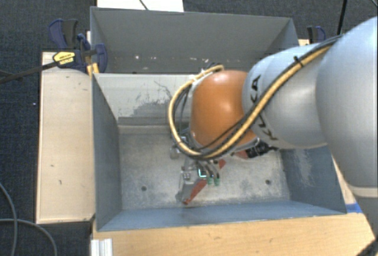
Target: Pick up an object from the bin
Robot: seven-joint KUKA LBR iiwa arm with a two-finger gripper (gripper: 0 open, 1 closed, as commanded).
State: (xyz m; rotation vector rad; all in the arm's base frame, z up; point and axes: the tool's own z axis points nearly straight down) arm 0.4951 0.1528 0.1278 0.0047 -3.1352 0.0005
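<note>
The gripper (pixel 198 181) hangs low (I cannot tell if it is wide or narrow) over a small red-brown piece (pixel 190 193) by the bin's (pixel 106 148) near wall, which looks light and hard, so pinch its long sides.

**Even light from above, soft shadows**

Bright, diffuse light falls from above. The arm (pixel 331 89) shows a pale sheen along its top; the orange cover (pixel 218 107) gleams softly. A faint shadow lies on the bin (pixel 142 178) floor beneath them. The rear wall is dull grey
</note>
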